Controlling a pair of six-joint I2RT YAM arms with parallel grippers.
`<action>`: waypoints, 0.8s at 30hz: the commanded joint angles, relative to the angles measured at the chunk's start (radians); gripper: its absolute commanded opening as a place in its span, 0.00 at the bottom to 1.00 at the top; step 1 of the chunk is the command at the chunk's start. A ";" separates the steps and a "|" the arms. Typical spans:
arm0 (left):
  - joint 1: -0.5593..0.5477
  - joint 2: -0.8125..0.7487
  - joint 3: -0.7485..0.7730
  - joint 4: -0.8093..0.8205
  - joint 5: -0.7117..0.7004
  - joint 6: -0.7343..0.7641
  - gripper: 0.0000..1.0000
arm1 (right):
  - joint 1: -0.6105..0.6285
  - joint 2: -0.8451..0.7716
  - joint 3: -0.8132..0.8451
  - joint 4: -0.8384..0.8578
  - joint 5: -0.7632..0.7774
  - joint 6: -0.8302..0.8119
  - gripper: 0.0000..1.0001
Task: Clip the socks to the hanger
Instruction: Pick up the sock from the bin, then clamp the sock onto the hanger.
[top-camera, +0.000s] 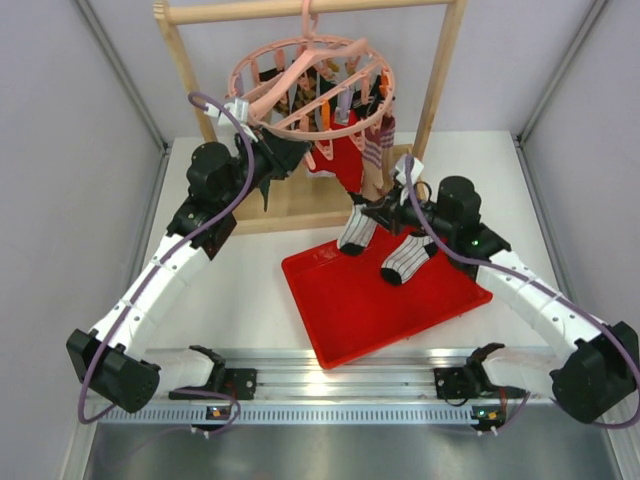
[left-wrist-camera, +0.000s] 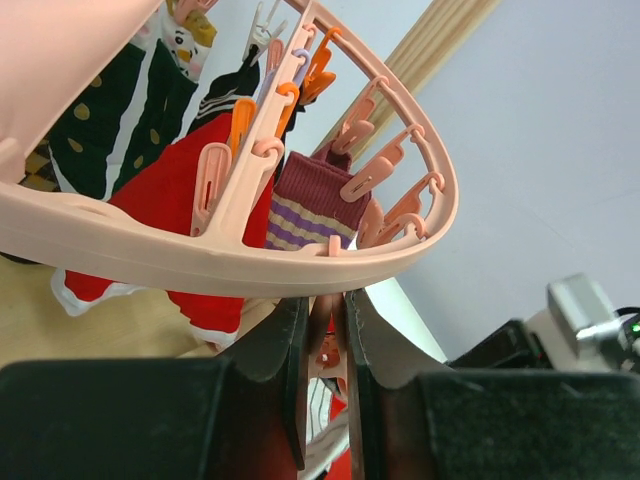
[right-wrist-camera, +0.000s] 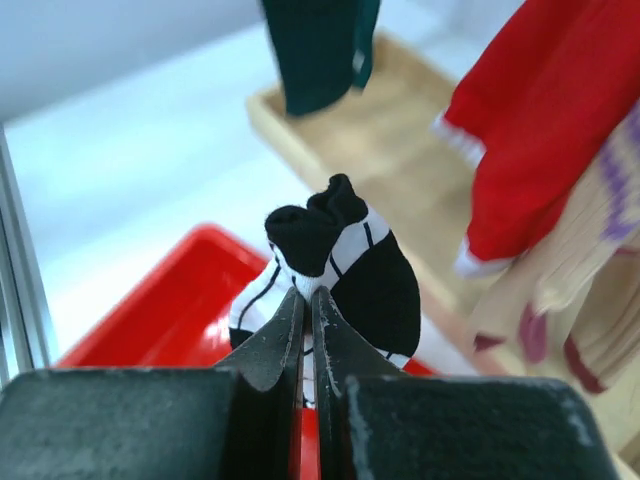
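Right pincer clamps black-cuffed pinstriped white sock, offering it to pink plastic hanger peg pinched within left pincer.

The left gripper sits just under the near rim of the hanger, with a peg between its fingers. Other socks hang above and beyond its tips. The right gripper has the cuff of the first sock pinched at its tips. That sock trails down to the far edge of the tray below. The second sock lies in the tray, under this gripper and back toward its arm. The rack stands beyond both grippers, and the hanger hooks on its top bar.
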 joint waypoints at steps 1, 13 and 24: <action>0.007 -0.019 -0.016 0.010 0.033 -0.030 0.00 | 0.015 0.023 0.081 0.211 0.082 0.208 0.00; 0.007 -0.012 -0.034 0.040 0.102 -0.055 0.00 | 0.097 0.180 0.236 0.238 0.053 0.358 0.00; 0.007 0.002 -0.048 0.053 0.151 -0.072 0.00 | 0.132 0.227 0.308 0.243 0.055 0.387 0.00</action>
